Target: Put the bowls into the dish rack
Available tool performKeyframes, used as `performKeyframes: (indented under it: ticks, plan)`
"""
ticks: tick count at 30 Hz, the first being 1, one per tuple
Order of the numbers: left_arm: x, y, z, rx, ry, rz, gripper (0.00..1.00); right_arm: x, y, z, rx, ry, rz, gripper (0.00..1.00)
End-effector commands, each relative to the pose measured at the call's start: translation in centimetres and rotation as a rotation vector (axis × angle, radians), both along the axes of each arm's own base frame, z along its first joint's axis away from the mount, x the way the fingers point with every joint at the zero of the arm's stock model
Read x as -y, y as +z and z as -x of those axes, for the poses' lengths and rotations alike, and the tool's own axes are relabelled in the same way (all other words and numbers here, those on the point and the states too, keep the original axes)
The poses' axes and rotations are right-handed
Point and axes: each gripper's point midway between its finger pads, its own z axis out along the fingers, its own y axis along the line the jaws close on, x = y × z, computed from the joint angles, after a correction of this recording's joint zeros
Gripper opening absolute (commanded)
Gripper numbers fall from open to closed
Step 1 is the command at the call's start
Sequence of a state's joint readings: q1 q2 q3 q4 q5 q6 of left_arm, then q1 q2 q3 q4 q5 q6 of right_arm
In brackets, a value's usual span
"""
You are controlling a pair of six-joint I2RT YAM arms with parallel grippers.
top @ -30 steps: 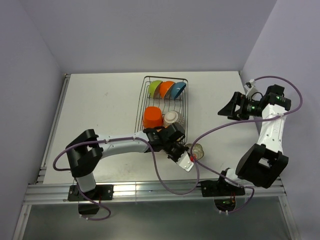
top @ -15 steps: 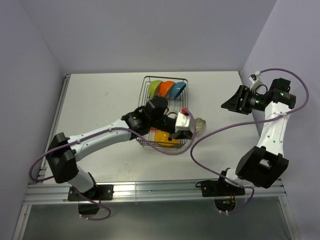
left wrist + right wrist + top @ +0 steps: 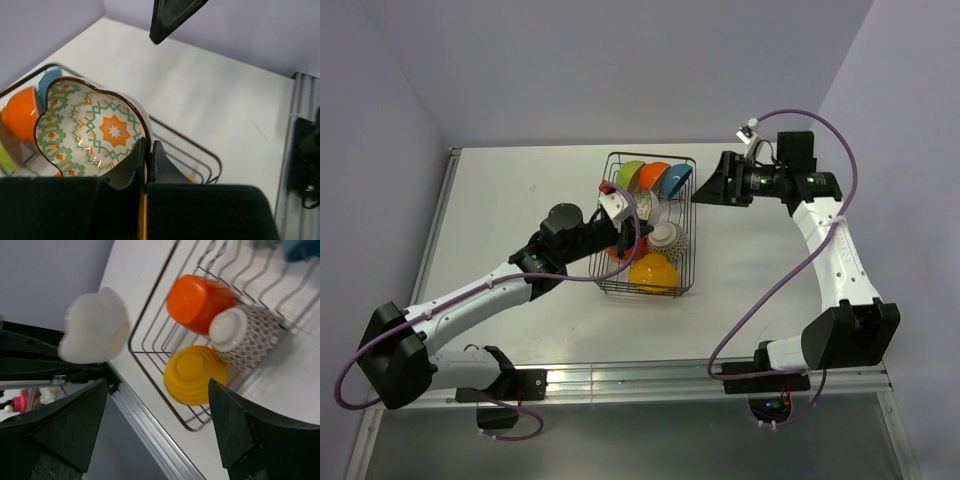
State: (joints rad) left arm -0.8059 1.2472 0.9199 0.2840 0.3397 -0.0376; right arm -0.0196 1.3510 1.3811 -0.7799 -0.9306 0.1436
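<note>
Left wrist: left gripper point(image 3: 147, 150) pinched tight on rim of floral bowl point(image 3: 92, 127). Bowl held on edge, inside facing camera, above rack point(image 3: 202, 155) wires. Rim pinch likely chosen so bowl can slot in upright.

Right wrist: right gripper point(image 3: 157, 385) spread wide, empty, looking down on rack. Yellow bowl point(image 3: 195, 375), orange bowl point(image 3: 200, 302) and patterned bowl point(image 3: 250, 332) sit inverted inside, probably to drain. Pale blur at left is floral bowl's underside.

Top: floral bowl over rack's middle, between back-row bowls point(image 3: 653, 178) standing on edge and inverted ones; not yet set down. Right gripper is just off rack's far right corner, moving in toward rack.
</note>
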Motion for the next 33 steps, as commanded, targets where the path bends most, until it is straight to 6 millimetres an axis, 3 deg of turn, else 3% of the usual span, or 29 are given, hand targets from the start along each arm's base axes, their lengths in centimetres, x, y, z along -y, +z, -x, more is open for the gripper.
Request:
performKeyframes:
  ticks: [1, 5, 6, 9, 13, 33]
  plan:
    - [-1.6, 3.1, -2.1, 0.086, 0.165, 0.125, 0.0, -3.0, 2.7, -2.1, 0.044, 0.017, -0.08, 0.88]
    - [-1.9, 1.9, -2.2, 0.076, 0.178, 0.126, 0.0, -6.0, 2.3, -4.1, 0.006, 0.018, -0.057, 0.9]
    - [-2.1, 1.9, -2.4, 0.071, 0.198, 0.135, 0.0, -7.8, 1.8, -3.8, -0.027, 0.05, -0.049, 0.9]
    - [-2.5, 1.9, -3.1, 0.041, 0.226, 0.149, 0.0, -10.8, 2.8, -2.8, -0.019, 0.132, -0.065, 0.91]
    - [-2.9, 2.2, -3.4, 0.035, 0.224, 0.172, 0.0, -13.0, 2.2, -2.1, -0.099, 0.202, -0.121, 0.93]
    - [-2.6, 1.0, -3.8, 0.001, 0.196, 0.14, 0.0, -15.8, 1.4, -1.9, -0.169, 0.277, -0.19, 0.84]
